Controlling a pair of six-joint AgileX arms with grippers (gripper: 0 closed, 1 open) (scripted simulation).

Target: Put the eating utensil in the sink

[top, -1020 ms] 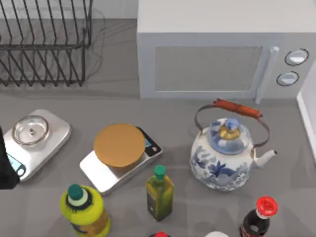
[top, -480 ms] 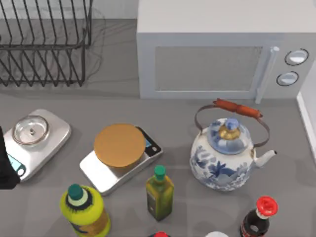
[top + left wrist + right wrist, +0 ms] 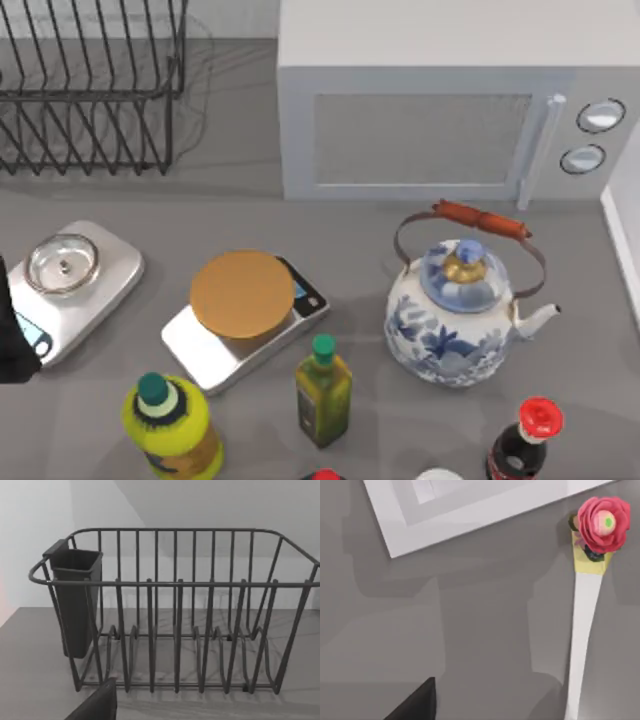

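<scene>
Rose-topped utensil (image 3: 584,625) lies flat under my right wrist camera, beside the white sink rim (image 3: 470,515); right arm nearer; finger state I cannot tell.

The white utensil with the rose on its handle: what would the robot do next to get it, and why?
Probably bring the right gripper down over the utensil. In the right wrist view it lies flat on the grey counter, untouched, with its rose end near a white rim.

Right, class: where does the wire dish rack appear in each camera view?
Top view: dish rack at the upper left corner.
Left wrist view: dish rack straight ahead, standing on the counter.
Right wrist view: a rose-topped utensil instead.
Shared landmark: grey counter.
</scene>
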